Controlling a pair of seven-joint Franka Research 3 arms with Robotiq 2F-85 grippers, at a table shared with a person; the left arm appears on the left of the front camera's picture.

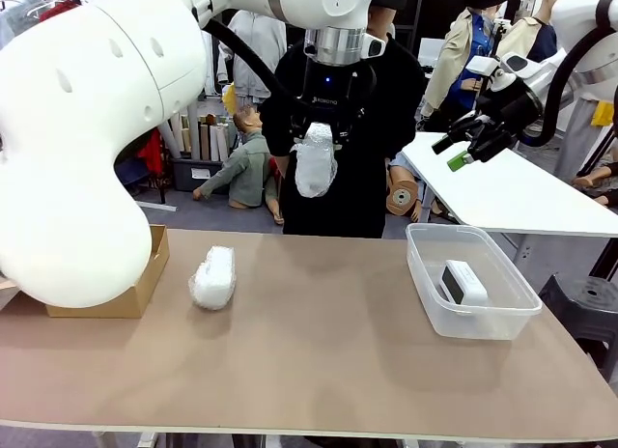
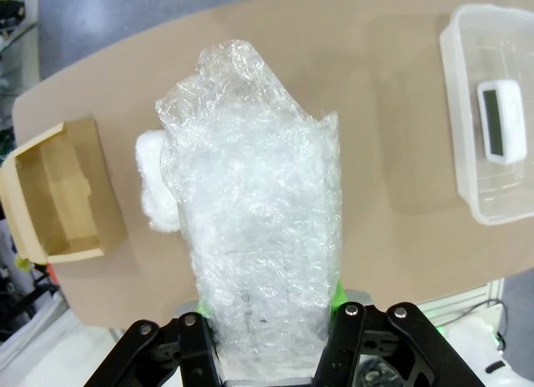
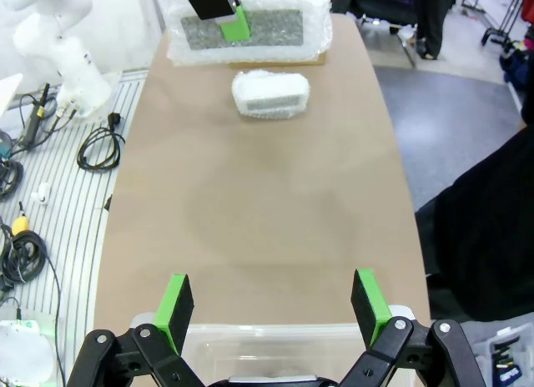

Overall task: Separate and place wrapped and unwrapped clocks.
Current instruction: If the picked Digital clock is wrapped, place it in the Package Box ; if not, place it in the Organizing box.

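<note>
High above the counter [image 1: 319, 371], the left gripper [image 1: 317, 139] clamps one wrapped clock [image 1: 315, 168], likely bound for the cardboard box [image 1: 145, 274] near the other wrapped clock [image 1: 213, 277]. The right gripper [image 1: 470, 142] hangs spread and empty above the bin [image 1: 425, 284] holding the bare clock [image 1: 463, 282].

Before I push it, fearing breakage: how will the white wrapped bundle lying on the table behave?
The crinkly white bubble-wrapped bundle lies flat, so it probably slides, not rolls. Its padded wrap likely cushions knocks.
</note>
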